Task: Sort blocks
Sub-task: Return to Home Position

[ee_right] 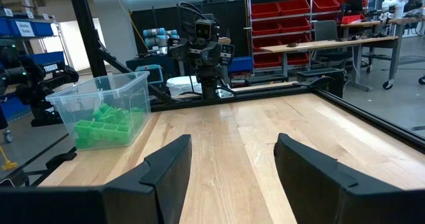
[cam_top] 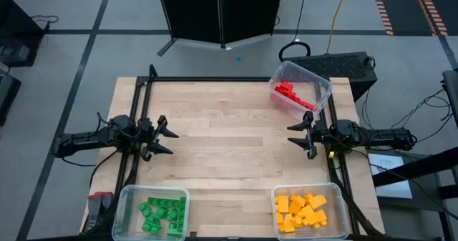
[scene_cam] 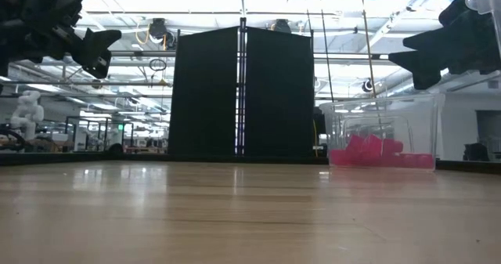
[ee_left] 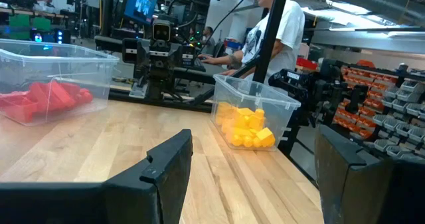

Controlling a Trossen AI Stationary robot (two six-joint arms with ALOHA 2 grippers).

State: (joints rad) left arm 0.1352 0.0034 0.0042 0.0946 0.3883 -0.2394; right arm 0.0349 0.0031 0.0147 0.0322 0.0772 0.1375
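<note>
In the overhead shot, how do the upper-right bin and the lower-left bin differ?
The upper-right bin holds red blocks; the lower-left bin holds green blocks. The upper-right bin is turned askew to the table edge; the lower-left bin lies square. Both are clear plastic, each holding one colour.

Light-wood table point(cam_top: 229, 155), black rails point(cam_top: 215, 79) along the far and side edges. Carries three clear bins, well apart. Far bin point(cam_top: 322, 82) askew at the far right corner, with red blocks point(cam_top: 292, 94). Left bin point(cam_top: 126, 198) at the near left corner, with green blocks point(cam_top: 160, 212). Right bin point(cam_top: 309, 189) at the near right corner, with yellow blocks point(cam_top: 300, 211).
</note>
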